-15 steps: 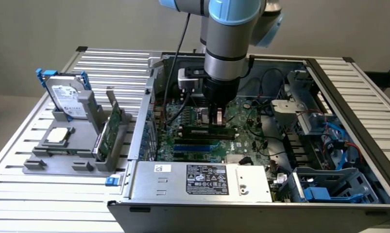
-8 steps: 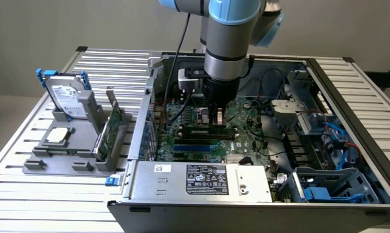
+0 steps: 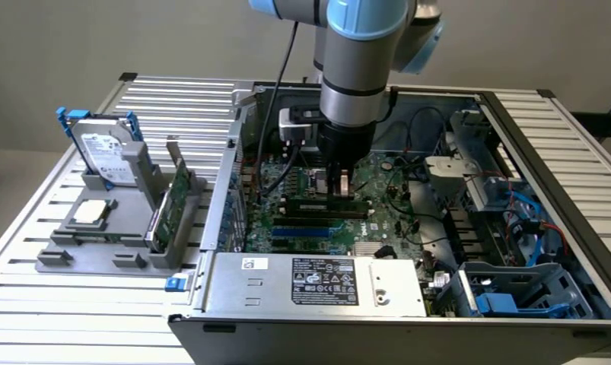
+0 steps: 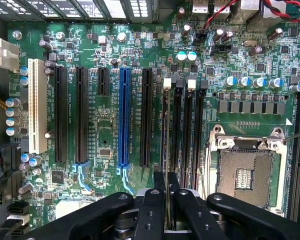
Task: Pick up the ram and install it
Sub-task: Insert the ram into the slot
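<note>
The ram (image 4: 167,131) shows edge-on in the wrist view as a thin strip running along the leftmost of the black memory slots (image 4: 182,130), beside the CPU socket. My gripper (image 4: 167,189) is shut on its middle, the two black fingers (image 4: 151,210) pressed against its sides. In the exterior view the gripper (image 3: 338,190) hangs straight down inside the open computer case (image 3: 407,304), with the ram (image 3: 320,203) lying low over the motherboard slots. Whether it is seated in the slot I cannot tell.
On the exterior view's left, a grey holder (image 3: 92,255) carries a green card with a bracket (image 3: 178,199), a hard drive with blue rails (image 3: 107,156) and a CPU chip (image 3: 90,213). The power supply (image 3: 316,280), drive cage (image 3: 518,293) and cables (image 3: 432,163) crowd the case. Expansion slots (image 4: 124,120) lie alongside.
</note>
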You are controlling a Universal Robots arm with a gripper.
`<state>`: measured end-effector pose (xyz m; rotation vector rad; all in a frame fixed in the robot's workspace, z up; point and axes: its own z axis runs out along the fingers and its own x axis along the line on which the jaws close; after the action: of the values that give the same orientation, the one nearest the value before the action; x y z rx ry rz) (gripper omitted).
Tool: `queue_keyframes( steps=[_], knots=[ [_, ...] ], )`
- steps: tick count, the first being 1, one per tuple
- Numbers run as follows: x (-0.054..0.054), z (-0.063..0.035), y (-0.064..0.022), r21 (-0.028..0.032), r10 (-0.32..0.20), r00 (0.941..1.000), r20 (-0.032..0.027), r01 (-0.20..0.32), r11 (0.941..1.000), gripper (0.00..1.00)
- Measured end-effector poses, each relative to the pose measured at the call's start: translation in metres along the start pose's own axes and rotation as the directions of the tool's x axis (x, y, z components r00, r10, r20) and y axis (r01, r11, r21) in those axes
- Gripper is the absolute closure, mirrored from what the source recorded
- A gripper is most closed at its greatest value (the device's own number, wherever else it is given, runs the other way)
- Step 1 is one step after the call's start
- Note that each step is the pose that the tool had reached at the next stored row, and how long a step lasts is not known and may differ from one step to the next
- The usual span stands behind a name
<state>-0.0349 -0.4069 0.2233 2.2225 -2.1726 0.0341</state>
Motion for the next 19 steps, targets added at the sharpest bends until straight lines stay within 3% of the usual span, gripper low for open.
queue_keyframes(
  steps=[11, 13, 16, 18, 19],
  knots=[
    [-0.0001, 0.0037, 0.0002, -0.0002, 0.0, 1.0, -0.0003, 0.0, 1.0, 0.85],
    [-0.0002, 0.0037, 0.0006, -0.0002, 0.0, 1.0, -0.0002, 0.0, 1.0, 0.79],
    [-0.0001, 0.0014, 0.0015, 0.0, 0.0, 1.0, 0.0, 0.0, 1.0, 0.61],
    [0.0001, -0.0021, 0.0019, -0.0002, 0.0, 1.0, -0.0001, 0.0, 1.0, 0.61],
    [0.0001, -0.0045, 0.0023, -0.0005, 0.0, 1.0, -0.0001, 0.0, 1.0, 0.55]
  ],
)
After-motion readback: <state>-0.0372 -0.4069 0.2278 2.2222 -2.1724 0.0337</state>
